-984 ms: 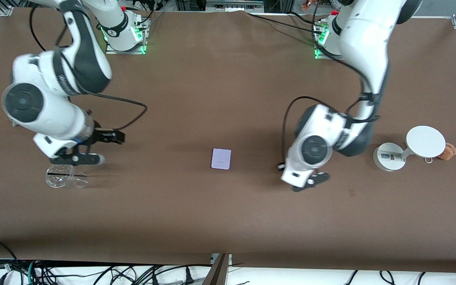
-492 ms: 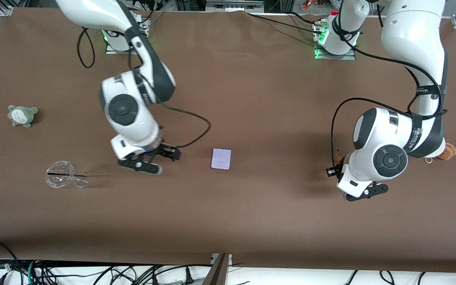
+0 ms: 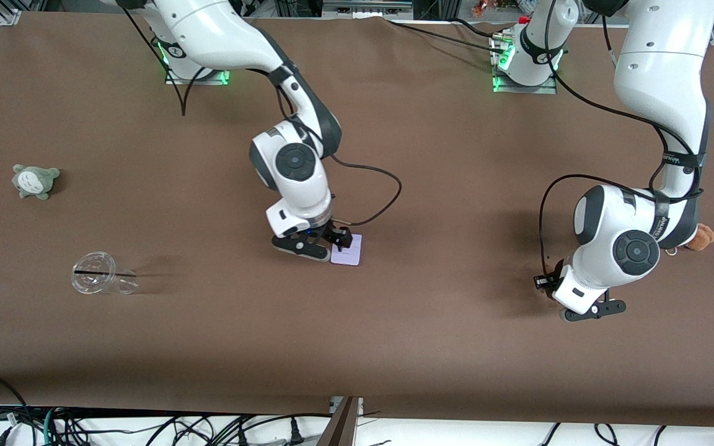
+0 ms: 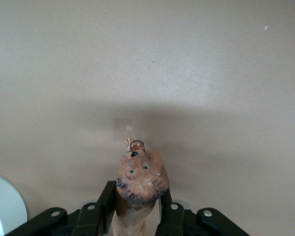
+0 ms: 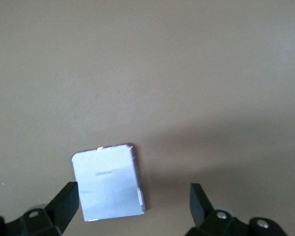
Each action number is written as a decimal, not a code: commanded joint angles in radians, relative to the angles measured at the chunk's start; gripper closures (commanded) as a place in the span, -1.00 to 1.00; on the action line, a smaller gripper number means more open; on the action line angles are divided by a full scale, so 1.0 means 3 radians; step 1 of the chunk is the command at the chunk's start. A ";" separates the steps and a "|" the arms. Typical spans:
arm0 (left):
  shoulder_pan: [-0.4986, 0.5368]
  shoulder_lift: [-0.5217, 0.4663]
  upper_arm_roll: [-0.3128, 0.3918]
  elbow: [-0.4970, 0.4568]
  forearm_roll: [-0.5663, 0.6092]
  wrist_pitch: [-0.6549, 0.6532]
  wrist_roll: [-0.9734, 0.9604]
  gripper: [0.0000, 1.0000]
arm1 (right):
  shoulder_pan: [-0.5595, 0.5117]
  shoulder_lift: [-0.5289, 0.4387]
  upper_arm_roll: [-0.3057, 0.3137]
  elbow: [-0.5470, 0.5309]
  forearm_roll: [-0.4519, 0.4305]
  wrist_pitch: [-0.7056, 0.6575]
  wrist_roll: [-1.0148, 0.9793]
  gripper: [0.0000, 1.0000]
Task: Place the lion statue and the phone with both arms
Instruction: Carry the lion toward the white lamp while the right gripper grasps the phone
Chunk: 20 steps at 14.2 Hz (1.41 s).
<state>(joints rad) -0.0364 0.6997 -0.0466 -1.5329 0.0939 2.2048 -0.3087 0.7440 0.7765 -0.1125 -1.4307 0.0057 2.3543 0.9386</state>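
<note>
Right gripper (image 3: 323, 245) hovers over desk (image 3: 394, 347) centre, jaws spread wide. Phone (image 5: 109, 182) lies flat beneath, off-centre toward one jaw, short axis running across the gap. Left gripper (image 4: 133, 212) pinches lion statue (image 4: 140, 184) above left arm's end, near stand (image 4: 5, 212).

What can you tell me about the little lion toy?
The lion statue is a tiny orange-brown figurine with a rounded face, dark dot eyes and a darker brown mane ringing its head. It looks hard and painted. The left gripper is shut on it, one black finger pressing each side of its body, so its face pokes out past the fingertips. It hangs in the air over bare brown table and touches nothing else. Its body below the head is mostly hidden, and no tail shows.
</note>
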 commanded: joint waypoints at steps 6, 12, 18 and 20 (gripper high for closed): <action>0.0218 0.0025 -0.0029 -0.0285 0.0081 0.0479 0.0574 0.93 | 0.0133 0.0479 -0.0050 0.0484 -0.0183 0.0057 0.0062 -1.00; 0.0218 0.0061 -0.0029 -0.0285 0.0162 0.0484 0.0574 0.73 | 0.0199 0.0617 -0.0050 0.0499 -0.0213 0.0251 0.0041 -1.00; 0.0213 0.0076 -0.0029 -0.0265 0.0163 0.0484 0.0569 -0.27 | 0.0235 0.0730 -0.0044 0.0499 -0.0331 0.0359 0.0031 -1.00; 0.0218 0.0066 -0.0029 -0.0254 0.0163 0.0474 0.0569 -0.28 | 0.0230 0.0735 -0.0050 0.0499 -0.0336 0.0389 -0.0045 -0.54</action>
<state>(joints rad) 0.0217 0.7279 -0.0498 -1.6096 0.1179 2.3432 -0.1487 0.8051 0.9733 -0.1154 -1.3141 -0.0804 2.4605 0.9373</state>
